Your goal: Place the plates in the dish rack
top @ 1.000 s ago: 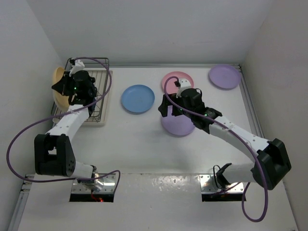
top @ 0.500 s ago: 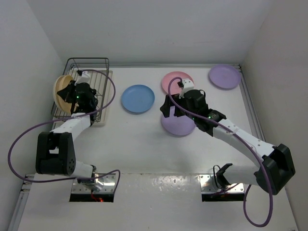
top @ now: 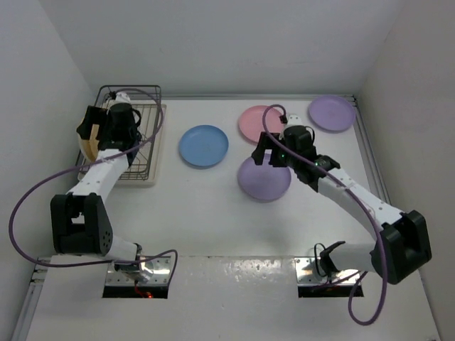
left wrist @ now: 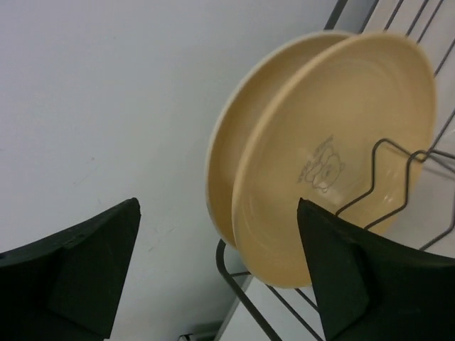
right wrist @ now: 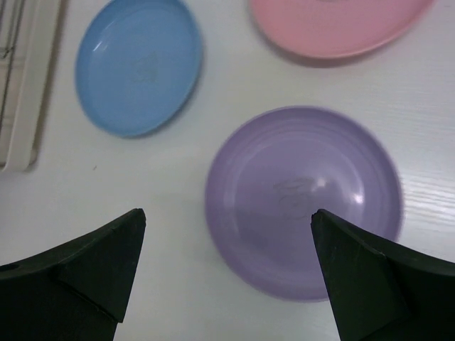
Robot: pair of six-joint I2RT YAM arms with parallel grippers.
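The left gripper is spread wide before the yellow plate standing in the rack, and the right gripper is spread wide over a purple plate.

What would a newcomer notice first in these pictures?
Bright plates lie flat on the white table: a blue plate, a pink plate, a purple plate beneath the right end effector and another purple plate in the far right corner. At far left, two yellowish plates stand on edge in the dish rack.
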